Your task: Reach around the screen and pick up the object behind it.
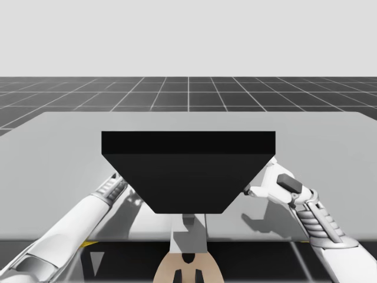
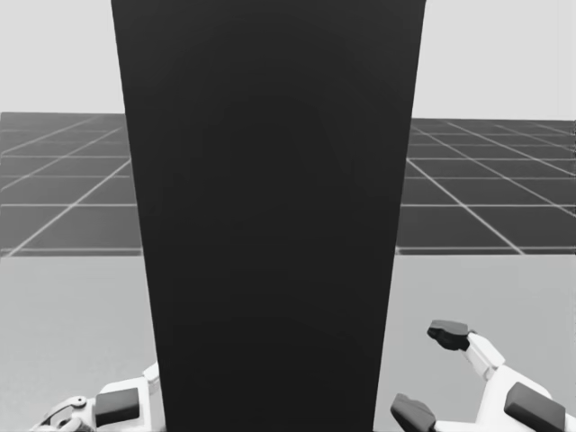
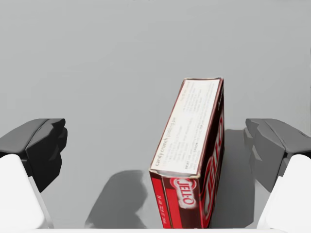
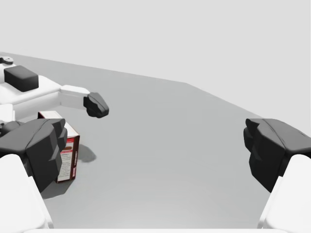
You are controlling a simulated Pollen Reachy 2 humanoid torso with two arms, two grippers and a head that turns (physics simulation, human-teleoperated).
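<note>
**Left claw open around red box behind screen, no grip yet**

- screen: black panel, upright in the middle of the table, blocks the centre of the head view
- left arm: comes in along the screen's left edge. In the high view the screen covers its hand. In the head view the wrist sits at the screen's lower left corner and passes behind it
- left gripper: released, fingers wide apart
- red box: on the table behind the screen, left of its middle, between the left gripper's fingers
  - rests on a long narrow edge, white printed side up, red face to the side
  - long axis points ahead along the gripper
  - sits closer to one finger than the other, with a gap on both sides and neither pad touching, so not grasped
- right wrist view agrees: one left finger hangs above the box, just beyond it. The box is upright on the table under that hand, partly hidden by my own right pad
- right gripper: just off the screen's right edge, released, nothing between its fingers, above the table and apart from the box
</note>
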